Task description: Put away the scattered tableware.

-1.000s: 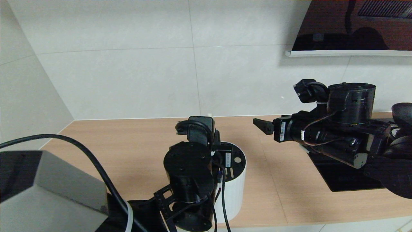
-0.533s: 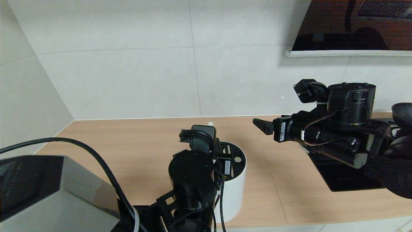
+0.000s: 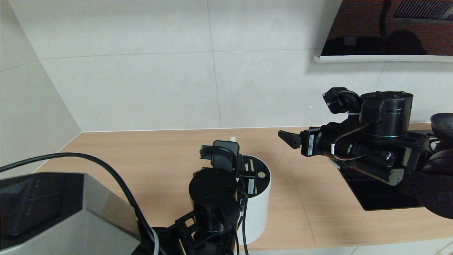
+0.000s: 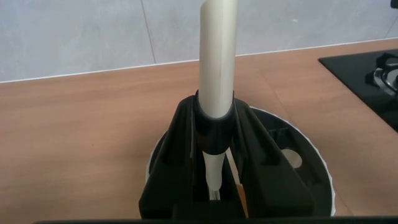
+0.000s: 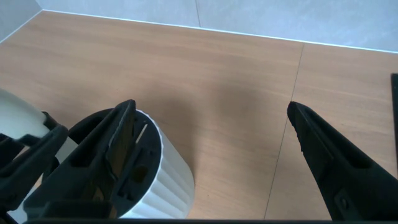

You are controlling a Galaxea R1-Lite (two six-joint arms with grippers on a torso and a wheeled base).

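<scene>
Above the white utensil holder (image 3: 260,212), lower centre, my left gripper (image 4: 216,117) clamps a cream-handled utensil (image 4: 217,50) upright, tip pointing down at it. My right gripper (image 5: 210,112) hangs with fingers spread, farther off.

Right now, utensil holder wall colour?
The utensil holder is white, vertically ribbed; clearest in right wrist view.

Matt wood-grain counter (image 3: 141,159), ribbed white plastic holder (image 3: 260,212), smooth cream utensil handle (image 4: 217,56), glossy black hob (image 3: 371,196)
</scene>
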